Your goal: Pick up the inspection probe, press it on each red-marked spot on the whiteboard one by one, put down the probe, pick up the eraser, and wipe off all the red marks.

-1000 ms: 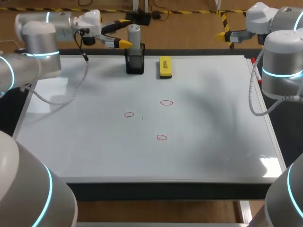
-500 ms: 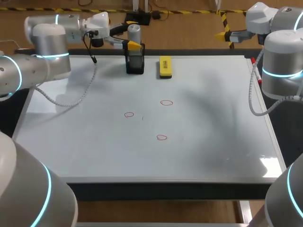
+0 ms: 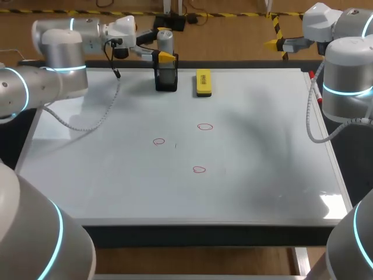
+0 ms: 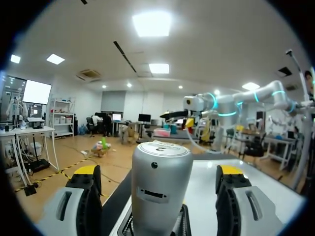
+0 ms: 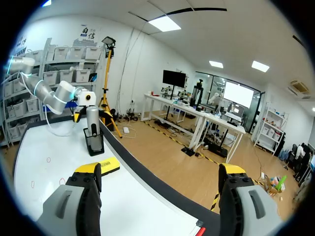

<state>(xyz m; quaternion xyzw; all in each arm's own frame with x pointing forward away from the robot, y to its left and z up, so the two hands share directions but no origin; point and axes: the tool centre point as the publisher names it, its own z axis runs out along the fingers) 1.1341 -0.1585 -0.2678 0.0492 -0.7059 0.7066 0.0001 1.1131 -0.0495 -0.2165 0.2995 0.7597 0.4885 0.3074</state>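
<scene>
Across the table lies the whiteboard [image 3: 116, 175], filling most of the head view from the near edge to the far one. At its far left corner, the left arm [image 3: 55, 52] comes in and stretches rightward along the far edge. The right arm [image 3: 347, 76] stands at the far right corner, beyond the board's right edge.

The left gripper [image 4: 158, 173] sits at the far edge, a little left of the middle, with its yellow-tipped fingers [image 4: 86, 172] spread to either side of the inspection probe [image 4: 160, 187]. Its jaws are released: the wrist view shows a gap between each finger and the probe's grey body, so neither touches it. The right gripper [image 5: 160, 177] hangs past the far right corner, its jaws also released, with only the board's far edge and the floor between them.

The probe, a grey cylinder with a rounded top, stands upright in a black holder [image 3: 166, 80] on the far edge of the board. Just to the right of the holder, apart from it, lies the yellow eraser [image 3: 203, 82], flat on the board.

Three small red rings are drawn near the middle: one to the right [image 3: 205, 126], one to the left [image 3: 159, 141] and one nearer [image 3: 199, 170], all well apart from the holder and the eraser.
</scene>
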